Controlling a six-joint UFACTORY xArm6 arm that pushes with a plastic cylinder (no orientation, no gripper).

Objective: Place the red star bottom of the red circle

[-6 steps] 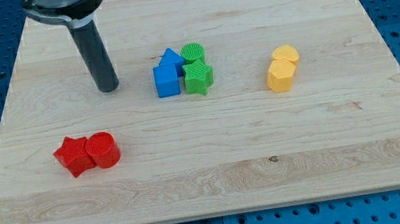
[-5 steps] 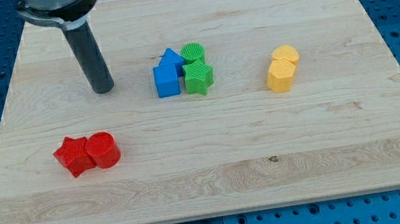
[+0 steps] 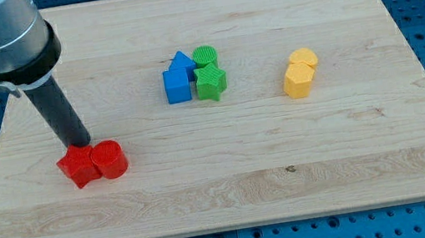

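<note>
The red star (image 3: 77, 167) lies on the wooden board (image 3: 221, 177) at the view's lower left. The red circle (image 3: 109, 161) sits against the star's right side, touching it. My tip (image 3: 79, 144) stands just above the star, at its upper edge, close to where the two red blocks meet. The dark rod slants up and to the left to the grey arm body at the view's top left.
A blue cube (image 3: 177, 85) and a blue triangle-topped block (image 3: 181, 61) cluster with a green circle (image 3: 205, 55) and a green star (image 3: 210, 82) at the board's middle top. Two yellow blocks (image 3: 299, 72) touch each other at the right.
My tip has moved down and to the left, from the upper board beside the blue blocks to the top edge of the red star. No block has moved.
</note>
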